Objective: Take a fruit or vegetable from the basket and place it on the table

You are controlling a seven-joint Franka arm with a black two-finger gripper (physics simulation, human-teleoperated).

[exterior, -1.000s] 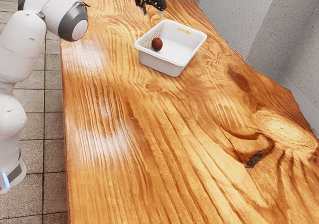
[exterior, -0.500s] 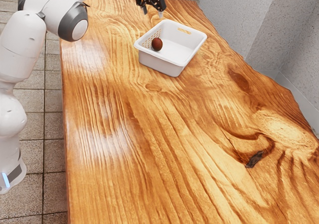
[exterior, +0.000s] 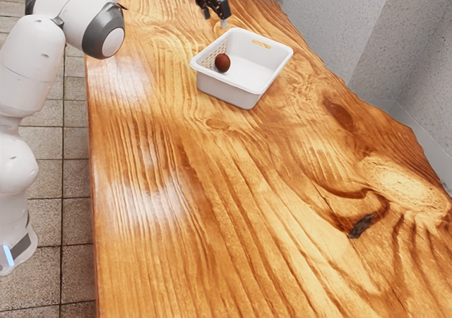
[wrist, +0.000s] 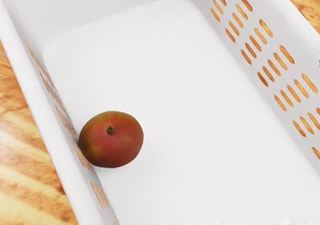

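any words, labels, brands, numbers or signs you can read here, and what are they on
None that I can read.
White basket and reddish fruit: no text seen.
Wooden table: only grain and knots.
Arm and black gripper: any marking is too small to read.

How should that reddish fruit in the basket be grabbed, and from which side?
I'd come from above, through the open top of the basket, and grip the fruit around its rounded middle. It lies close beside a slotted wall, so my fingers on the two flanks facing along that wall should fit best.
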